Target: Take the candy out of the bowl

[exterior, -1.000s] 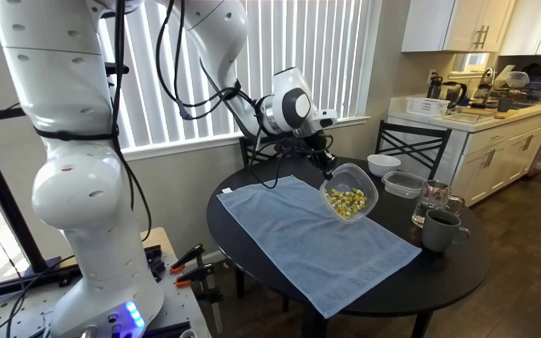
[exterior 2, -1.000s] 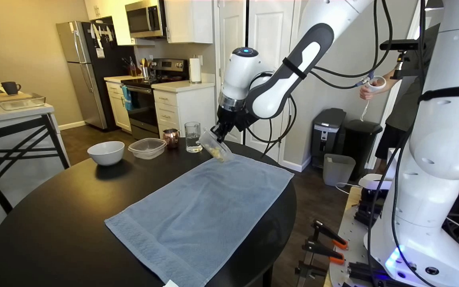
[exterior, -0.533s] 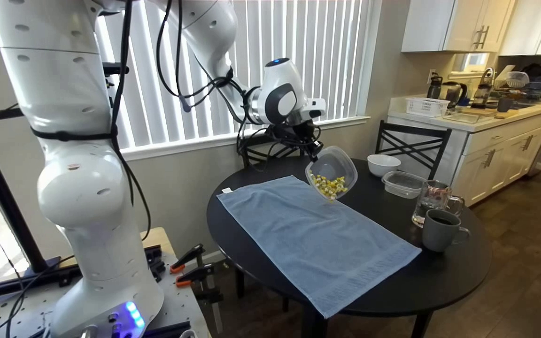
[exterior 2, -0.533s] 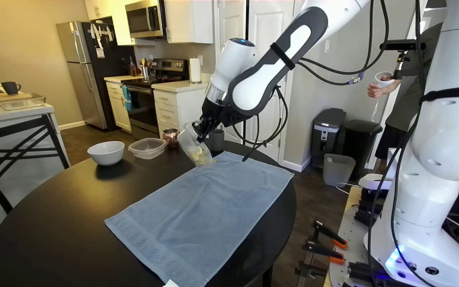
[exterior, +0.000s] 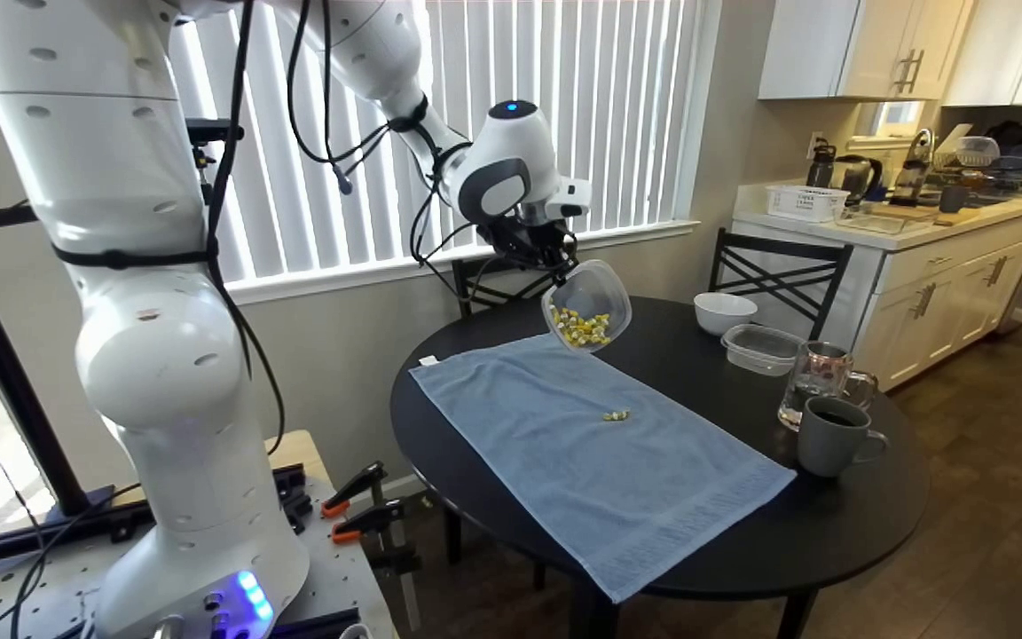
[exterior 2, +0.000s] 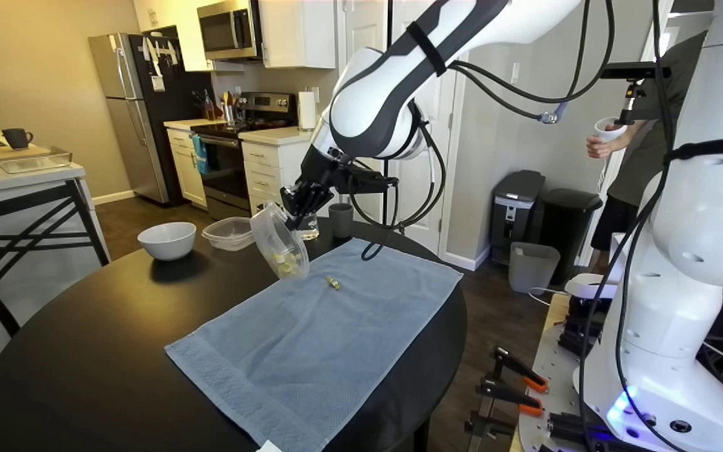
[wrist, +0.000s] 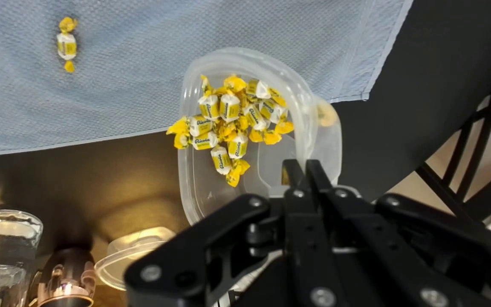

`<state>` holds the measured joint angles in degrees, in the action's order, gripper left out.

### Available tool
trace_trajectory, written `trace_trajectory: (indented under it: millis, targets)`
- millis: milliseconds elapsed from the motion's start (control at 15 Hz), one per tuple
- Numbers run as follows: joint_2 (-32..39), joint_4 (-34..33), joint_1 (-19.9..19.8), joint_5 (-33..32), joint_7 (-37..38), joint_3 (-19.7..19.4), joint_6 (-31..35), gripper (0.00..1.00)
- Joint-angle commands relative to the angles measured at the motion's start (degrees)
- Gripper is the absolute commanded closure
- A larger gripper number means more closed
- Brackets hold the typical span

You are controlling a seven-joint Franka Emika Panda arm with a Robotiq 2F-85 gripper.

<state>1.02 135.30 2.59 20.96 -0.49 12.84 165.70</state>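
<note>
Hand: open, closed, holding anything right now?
Hand: closed, holding the tilted clear bowl by its rim, with candy inside.

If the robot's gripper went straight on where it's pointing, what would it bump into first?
The gripper is pinching the bowl, so the bowl's low edge would likely bump first, on the blue towel or the dark table just past its edge. Depth is unclear, so I can't tell which.

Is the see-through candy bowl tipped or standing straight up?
Tipped. In both exterior views the clear bowl hangs slanted from the fingers, with candy gathered toward its lower side.
</note>
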Motion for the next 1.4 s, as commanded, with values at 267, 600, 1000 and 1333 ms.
trace_trajectory:
  millis: [267,600,1000,1333]
  targets:
    - [-5.3,4.3,0.0,13.4,-6.4,-0.2,0.9,0.99]
    - [-5.7,9.6,0.5,12.9,-4.3,0.7,14.9,0.99]
    - [-2.6,16.3,0.6,12.0,-3.9,3.0,33.6,0.99]
    - [-6.2,17.0,-0.7,25.5,-11.9,4.9,33.5,0.99]
